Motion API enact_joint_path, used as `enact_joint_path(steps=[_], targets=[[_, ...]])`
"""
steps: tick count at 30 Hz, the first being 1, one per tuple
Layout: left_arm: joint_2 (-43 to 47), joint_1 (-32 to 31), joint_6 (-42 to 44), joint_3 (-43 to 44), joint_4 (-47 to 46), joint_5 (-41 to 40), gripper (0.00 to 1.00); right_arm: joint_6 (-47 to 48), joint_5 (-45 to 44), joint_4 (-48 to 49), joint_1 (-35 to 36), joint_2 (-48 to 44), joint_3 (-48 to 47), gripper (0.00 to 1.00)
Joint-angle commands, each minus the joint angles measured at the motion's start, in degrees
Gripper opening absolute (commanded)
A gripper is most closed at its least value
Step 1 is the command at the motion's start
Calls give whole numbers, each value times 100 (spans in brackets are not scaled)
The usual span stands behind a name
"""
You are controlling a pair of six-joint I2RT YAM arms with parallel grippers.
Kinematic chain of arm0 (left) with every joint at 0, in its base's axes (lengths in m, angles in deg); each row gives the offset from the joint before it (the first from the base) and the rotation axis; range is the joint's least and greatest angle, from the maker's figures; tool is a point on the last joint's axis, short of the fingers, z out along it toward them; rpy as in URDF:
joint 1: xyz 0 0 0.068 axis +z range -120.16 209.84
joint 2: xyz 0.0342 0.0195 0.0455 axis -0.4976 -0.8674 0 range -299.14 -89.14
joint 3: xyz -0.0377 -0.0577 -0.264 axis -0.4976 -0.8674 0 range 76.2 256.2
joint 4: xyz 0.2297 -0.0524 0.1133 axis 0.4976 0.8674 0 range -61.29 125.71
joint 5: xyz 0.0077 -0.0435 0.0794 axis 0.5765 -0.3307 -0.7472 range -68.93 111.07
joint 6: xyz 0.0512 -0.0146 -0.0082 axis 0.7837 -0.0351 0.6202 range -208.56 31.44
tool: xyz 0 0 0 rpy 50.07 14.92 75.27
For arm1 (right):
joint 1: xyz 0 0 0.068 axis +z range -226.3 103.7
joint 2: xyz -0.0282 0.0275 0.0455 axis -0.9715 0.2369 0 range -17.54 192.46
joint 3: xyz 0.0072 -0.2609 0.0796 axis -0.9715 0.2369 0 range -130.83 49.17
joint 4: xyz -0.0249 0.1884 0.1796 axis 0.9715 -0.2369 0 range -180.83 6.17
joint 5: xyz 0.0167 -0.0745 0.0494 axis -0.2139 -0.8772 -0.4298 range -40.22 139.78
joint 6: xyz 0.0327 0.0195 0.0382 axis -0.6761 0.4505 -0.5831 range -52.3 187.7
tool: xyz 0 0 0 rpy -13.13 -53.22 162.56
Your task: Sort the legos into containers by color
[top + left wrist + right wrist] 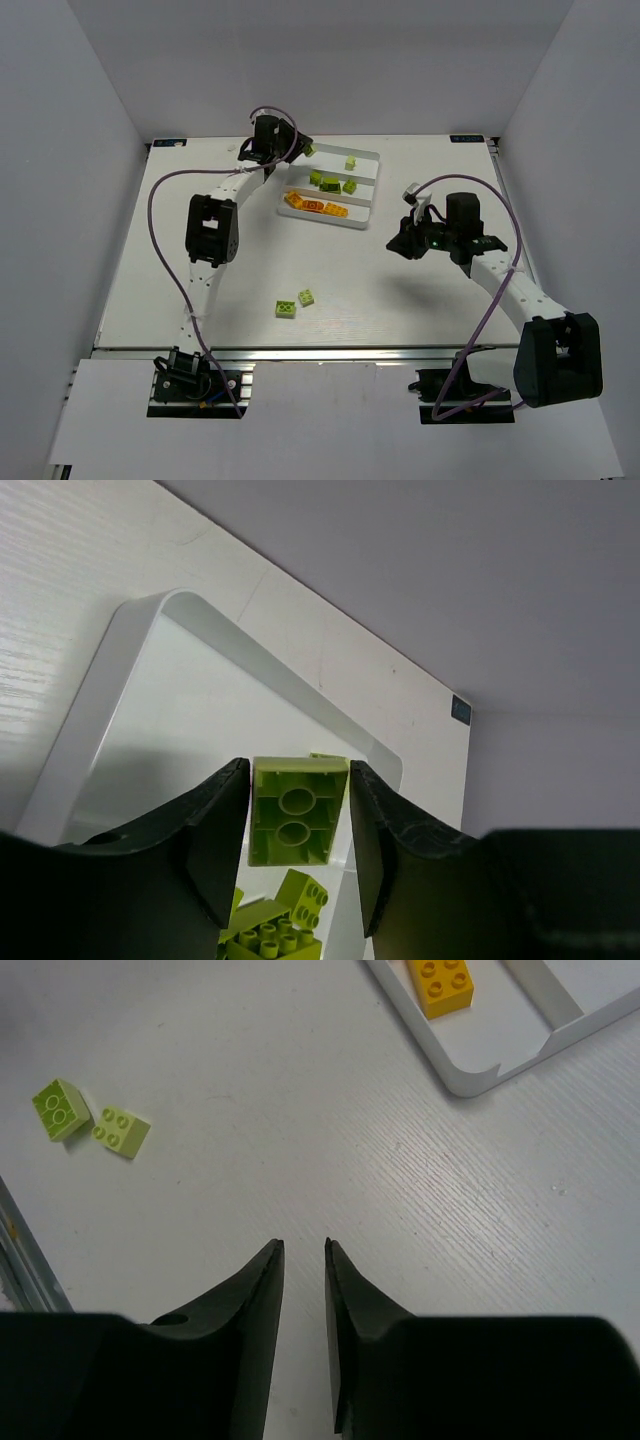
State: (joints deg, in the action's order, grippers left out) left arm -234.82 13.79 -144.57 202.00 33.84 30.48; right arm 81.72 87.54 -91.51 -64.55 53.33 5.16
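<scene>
The white tray [325, 221] lies toward the far edge of the table [200, 300], about midway between its left and right edges. Its three slots run roughly left to right. The left gripper [300, 768] hangs over the tray's far-left corner and clamps a held lime brick [298, 815]. Both fingers press its sides, and the wrist view shows its hollow underside with two round tubes. Below it in that view, a cluster of lime bricks [272, 935] lies in the tray.

From above, the far slot holds a single lime brick [351, 162] toward its right end. The middle slot holds three lime bricks [331, 184] close together. The near slot holds a row of orange bricks [314, 206] lying end to end from its left end — about three, though the exact count cannot be told.

Two more bricks lie loose on the table toward its near edge, a little left of the middle: a darker lime brick [60, 1108] and a paler lime brick [121, 1131], just beside each other.

The right gripper [303, 1245] hovers above bare table off the tray's near-right corner, toward the table's right edge. Its fingers are drawn close together, with only a narrow strip of table showing between them and nothing held. Its wrist view also catches the rounded tray corner and the end orange brick [443, 982], studs up, in the slot beside it.
</scene>
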Motion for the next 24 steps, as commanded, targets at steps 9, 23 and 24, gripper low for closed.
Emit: enact_joint_path(steps=[9, 23, 24], targets=[[128, -38, -279, 428, -372, 87, 63, 477, 846, -215, 64, 208, -432, 73], [4826, 67, 1864, -3610, 777, 536, 37, 4249, 2185, -2230, 1487, 1323, -1355, 89], [5248, 67, 2013, -4050, 910, 449, 50, 4267, 2053, -2142, 1593, 1394, -1373, 89]])
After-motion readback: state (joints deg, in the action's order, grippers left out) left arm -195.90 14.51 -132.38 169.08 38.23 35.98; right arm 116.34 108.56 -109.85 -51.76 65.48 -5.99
